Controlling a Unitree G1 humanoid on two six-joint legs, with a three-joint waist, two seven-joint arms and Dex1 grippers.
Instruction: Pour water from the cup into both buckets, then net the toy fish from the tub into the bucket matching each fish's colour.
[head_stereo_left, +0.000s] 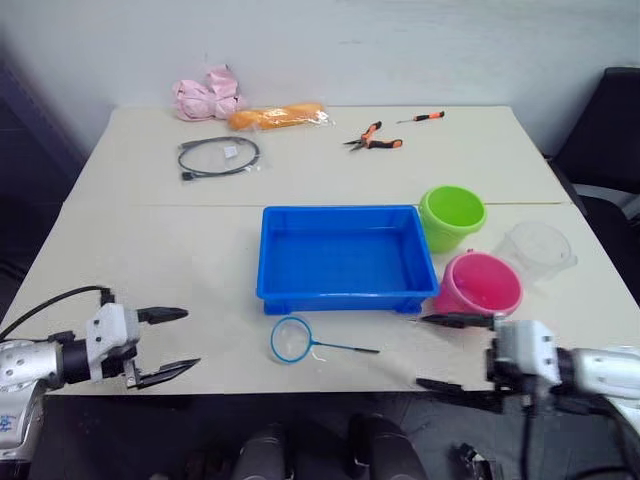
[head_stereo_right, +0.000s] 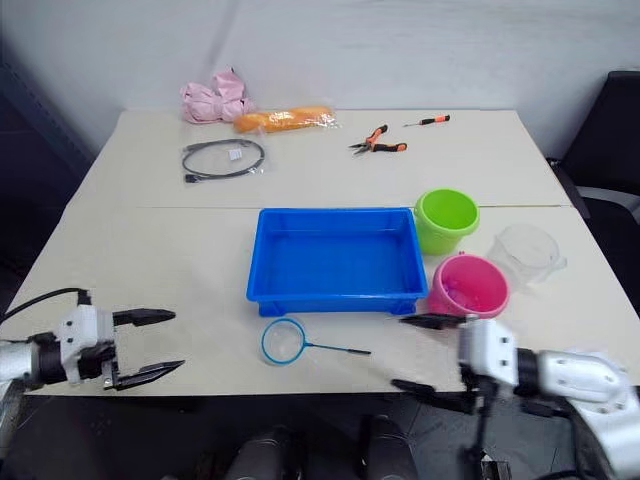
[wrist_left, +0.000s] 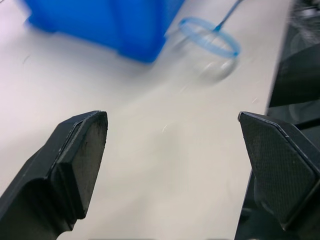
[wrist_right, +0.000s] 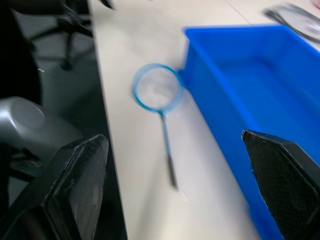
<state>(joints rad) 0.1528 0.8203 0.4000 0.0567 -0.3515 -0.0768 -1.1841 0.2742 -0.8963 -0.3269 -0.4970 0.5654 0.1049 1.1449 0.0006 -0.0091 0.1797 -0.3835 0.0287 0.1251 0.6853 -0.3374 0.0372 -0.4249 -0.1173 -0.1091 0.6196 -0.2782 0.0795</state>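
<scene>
The surface (head_stereo_left: 150, 250) was a pale top with a seam running across it behind the tub. The tub (head_stereo_left: 345, 258), bright blue, sat near the middle; no fish could be seen in it. To its right stood the green bucket (head_stereo_left: 452, 217), just beside the tub's far right corner, and the pink bucket (head_stereo_left: 478, 284), close against the near right corner. The two buckets were close together, the pink one nearer the front edge. The cup (head_stereo_left: 538, 250) stood right of both buckets, close beside the pink one, upright.

The left tool (head_stereo_left: 165, 345) hung over the front left of the surface, well apart from the tub, its two fingers spread wide and grasping nothing. The right tool (head_stereo_left: 450, 352) was at the front right edge, just before the pink bucket, likewise spread wide and empty.

The net (head_stereo_left: 292, 339) lay flat just before the tub's front wall, between the two tools, hoop to the left and handle pointing right.

At the far side lay a coiled cable (head_stereo_left: 219, 157), a pink bundle (head_stereo_left: 207, 95), an orange packet (head_stereo_left: 278, 117), pliers (head_stereo_left: 373, 137) and a small screwdriver (head_stereo_left: 422, 117).
</scene>
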